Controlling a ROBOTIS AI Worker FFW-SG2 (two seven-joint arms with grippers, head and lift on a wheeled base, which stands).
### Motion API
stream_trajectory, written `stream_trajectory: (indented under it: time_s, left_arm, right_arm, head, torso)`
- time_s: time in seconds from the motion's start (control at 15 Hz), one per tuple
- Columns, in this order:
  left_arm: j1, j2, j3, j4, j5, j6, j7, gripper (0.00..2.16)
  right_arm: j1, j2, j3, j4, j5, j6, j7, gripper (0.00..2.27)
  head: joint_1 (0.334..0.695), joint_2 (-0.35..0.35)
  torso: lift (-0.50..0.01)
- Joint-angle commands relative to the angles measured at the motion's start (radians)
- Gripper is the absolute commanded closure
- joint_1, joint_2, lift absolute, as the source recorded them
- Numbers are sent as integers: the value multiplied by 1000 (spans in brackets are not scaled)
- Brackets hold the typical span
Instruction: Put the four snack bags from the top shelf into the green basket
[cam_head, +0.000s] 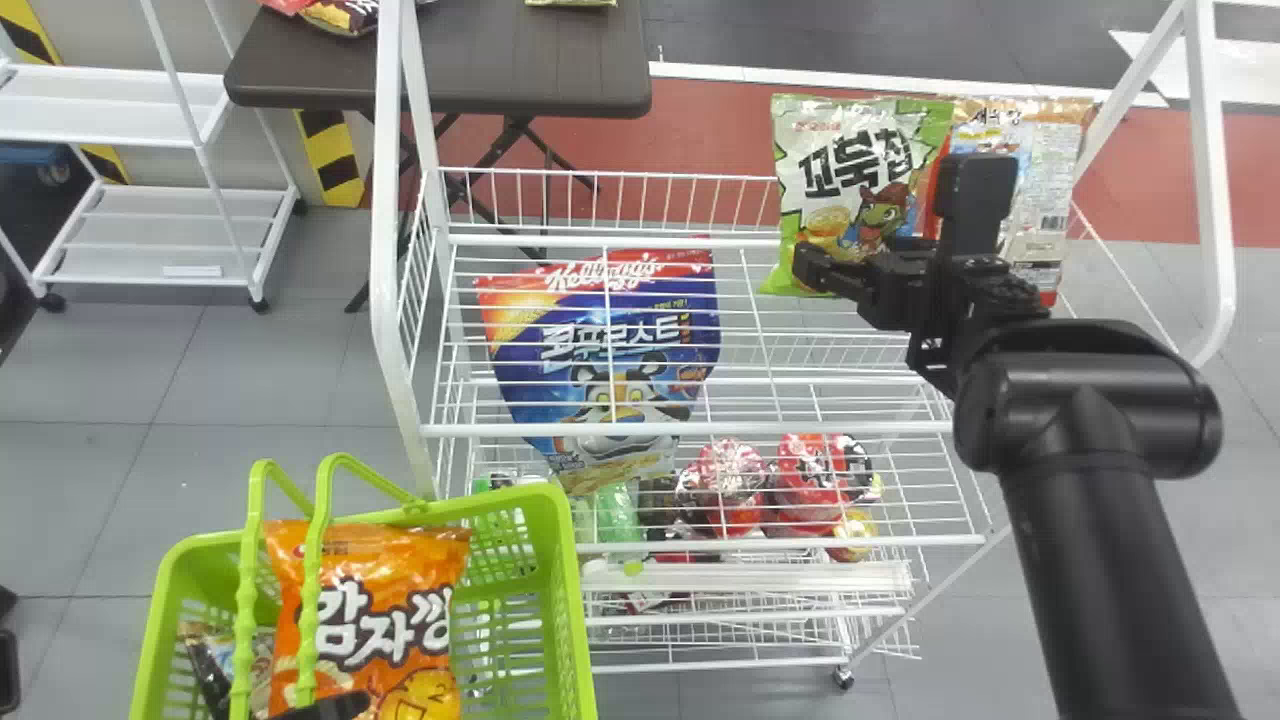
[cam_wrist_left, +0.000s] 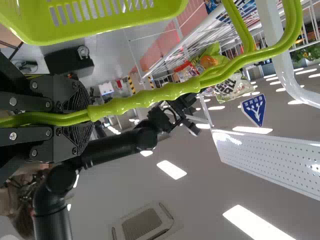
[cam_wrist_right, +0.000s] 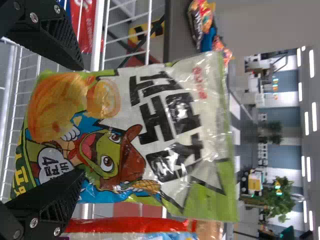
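With right gripper (cam_wrist_right: 82, 120) spread wide, poised at the green snack bag (cam_head: 865, 150) just ahead; likely to tip it, or catch the red-edged bag (cam_head: 1050, 180) just right of the claw, if closed off-centre. With left gripper (cam_wrist_left: 90, 116), clamped on the basket handle (cam_wrist_left: 145, 97).

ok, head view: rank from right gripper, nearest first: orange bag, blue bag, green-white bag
1. Green-white bag: right side, directly by it.
2. Blue bag: to its left, behind the rack's wires.
3. Orange bag: far left, in the basket.
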Motion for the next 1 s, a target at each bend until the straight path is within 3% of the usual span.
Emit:
stream_trajectory:
  time_s: [0.0, 0.07, 0.13, 0.2, 0.27, 0.33, 0.67, 0.93]
  left_arm:
    - [6, 0, 2, -3, 0, 0, -10, 2145]
    - [8, 0, 3, -3, 0, 0, -10, 2145]
    - [8, 0, 5, -6, 0, 3, -10, 2145]
    - [8, 1, 7, -4, 0, 0, -10, 2145]
    - [8, 1, 7, -4, 0, 0, -10, 2145]
    - [8, 0, 7, -4, 0, 3, -10, 2145]
    - [8, -2, 5, -3, 0, 0, -10, 2145]
    - [8, -3, 2, -3, -1, 0, -10, 2145]
  right_arm:
    - [-40, 5, 22, 67, 49, -37, -19, 262]
    - [-59, 7, 29, 90, 67, -34, -19, 360]
    - [-74, 7, 29, 102, 90, -25, -16, 745]
    - [-74, 7, 23, 104, 84, -25, -13, 1359]
    - [-62, 10, 25, 104, 73, -25, -19, 2121]
    - [-49, 16, 19, 102, 76, -34, -22, 2216]
    - [12, 16, 3, 21, 44, -74, -13, 2250]
    - [139, 10, -8, -222, -31, -59, 19, 2250]
  head:
    - [695, -98]
    - [695, -99]
    - [695, -97]
    - [695, -93]
    - [695, -93]
    - [695, -94]
    - [695, -93]
    - [695, -89]
  torso:
    - [0]
    - [0]
    - [0]
    - [0]
    - [0]
    - [0]
    - [0]
    - [0]
